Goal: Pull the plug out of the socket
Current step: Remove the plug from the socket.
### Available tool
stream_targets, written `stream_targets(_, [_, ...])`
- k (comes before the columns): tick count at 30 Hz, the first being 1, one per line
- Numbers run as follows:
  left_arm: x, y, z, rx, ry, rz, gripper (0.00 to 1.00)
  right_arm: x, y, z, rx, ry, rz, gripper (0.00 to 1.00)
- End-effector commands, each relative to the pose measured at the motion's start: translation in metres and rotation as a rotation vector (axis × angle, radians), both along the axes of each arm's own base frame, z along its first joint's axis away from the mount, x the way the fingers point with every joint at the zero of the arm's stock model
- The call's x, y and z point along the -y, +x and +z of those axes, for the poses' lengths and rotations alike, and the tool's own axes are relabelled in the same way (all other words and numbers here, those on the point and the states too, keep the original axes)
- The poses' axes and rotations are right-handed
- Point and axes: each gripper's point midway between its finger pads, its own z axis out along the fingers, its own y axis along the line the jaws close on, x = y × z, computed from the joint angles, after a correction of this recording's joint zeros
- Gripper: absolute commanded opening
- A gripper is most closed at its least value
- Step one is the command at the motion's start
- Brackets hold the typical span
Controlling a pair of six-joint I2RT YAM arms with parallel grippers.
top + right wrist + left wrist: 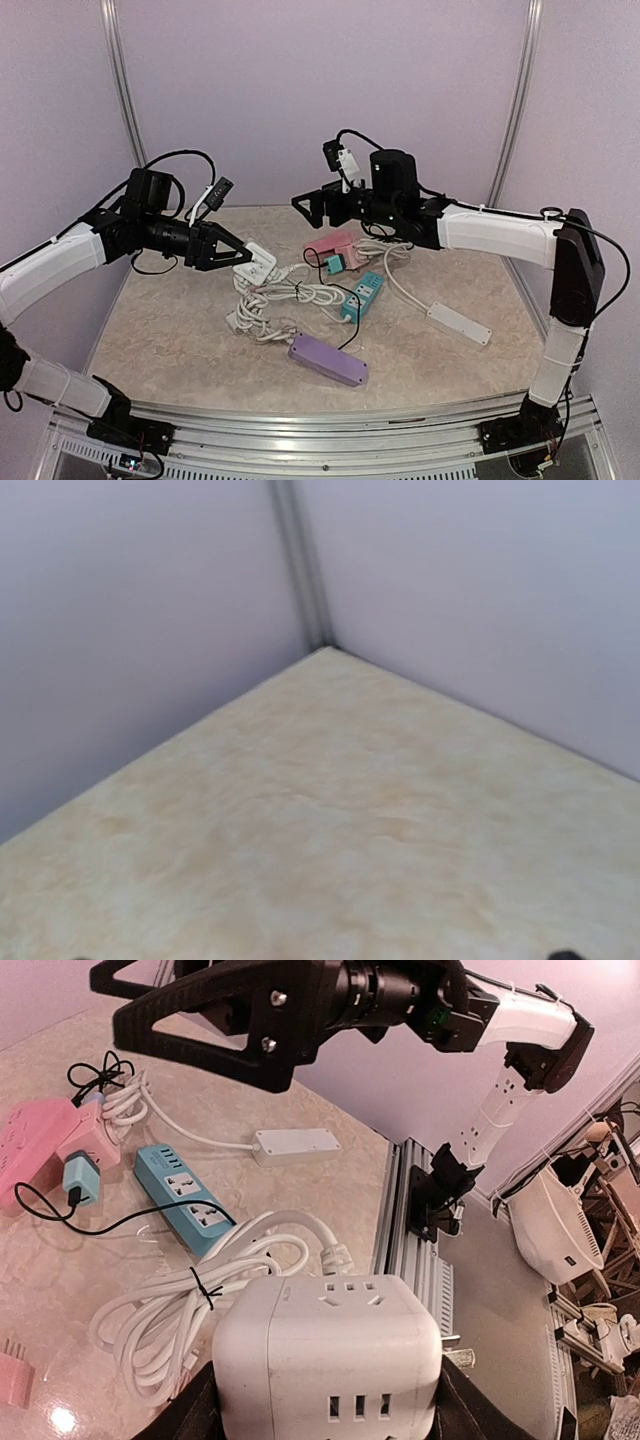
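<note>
My left gripper (330, 1405) is shut on a white cube socket (325, 1355), with a dark finger against each of its sides; the cube (255, 262) is held high above the table. A small pink plug (12, 1380) lies loose on the table, prongs showing, and nothing grips it. My right gripper (312, 205) hangs open and empty above the table's far middle, with nothing between its spread black fingers (200, 1050). The right wrist view shows only bare tabletop and wall corner.
A tied white cord bundle (275, 300) trails from the cube. A pink power strip (335, 245) carries a teal adapter (333, 264) with a black cord. A blue strip (362, 295), a purple strip (328, 360) and a white strip (458, 323) lie nearby.
</note>
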Motion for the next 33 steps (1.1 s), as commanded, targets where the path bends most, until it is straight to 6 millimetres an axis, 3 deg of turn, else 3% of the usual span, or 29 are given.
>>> stream_targets(1, [0.004, 0.008, 0.025, 0.074, -0.052, 0.002, 0.11, 0.037, -0.014, 0.000, -0.034, -0.013, -0.087, 0.96])
stream_targets(5, [0.005, 0.019, 0.015, 0.027, -0.042, 0.042, 0.10, 0.063, -0.051, -0.004, -0.098, 0.033, -0.067, 0.95])
stream_targets(8, [0.002, 0.033, 0.003, -0.025, -0.018, 0.108, 0.11, 0.070, -0.079, -0.011, -0.125, 0.029, -0.050, 0.94])
stream_targets(16, [-0.002, 0.049, -0.018, -0.101, 0.002, 0.151, 0.10, 0.025, -0.150, -0.038, -0.144, -0.023, 0.080, 0.92])
stream_targets(27, [0.004, 0.035, -0.009, -0.019, -0.011, 0.096, 0.10, 0.001, -0.147, -0.050, -0.376, 0.240, 0.071, 0.88])
stream_targets(33, [0.013, 0.017, 0.000, 0.040, -0.037, 0.040, 0.10, 0.002, -0.142, -0.062, -0.492, 0.343, 0.024, 0.74])
